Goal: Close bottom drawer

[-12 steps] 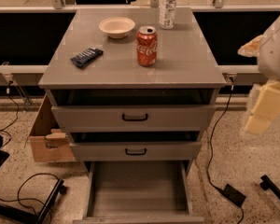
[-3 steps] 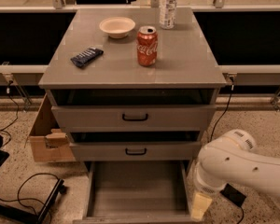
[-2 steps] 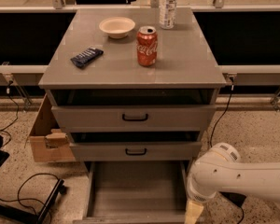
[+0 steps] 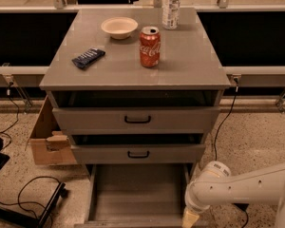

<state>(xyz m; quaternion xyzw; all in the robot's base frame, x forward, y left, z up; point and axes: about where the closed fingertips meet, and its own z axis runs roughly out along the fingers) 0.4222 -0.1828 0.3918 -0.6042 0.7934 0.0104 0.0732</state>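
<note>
The bottom drawer (image 4: 137,194) of the grey cabinet is pulled far out toward me; its plain grey inside shows and its front is at the picture's lower edge. The two upper drawers (image 4: 137,119) stand slightly open, each with a black loop handle. My white arm comes in from the right, and my gripper (image 4: 190,218) is low at the drawer's front right corner, at the bottom edge of the view, mostly cut off.
On the cabinet top (image 4: 190,61) stand a red soda can (image 4: 149,46), a cream bowl (image 4: 119,26), a dark snack bar (image 4: 88,57) and a plastic bottle (image 4: 171,1). A cardboard box (image 4: 45,139) sits at the left. Black cables (image 4: 28,194) lie on the floor.
My arm has come down from the upper right to the floor beside the open drawer and has moved further left, toward the drawer's front right corner. The drawer has not moved.
</note>
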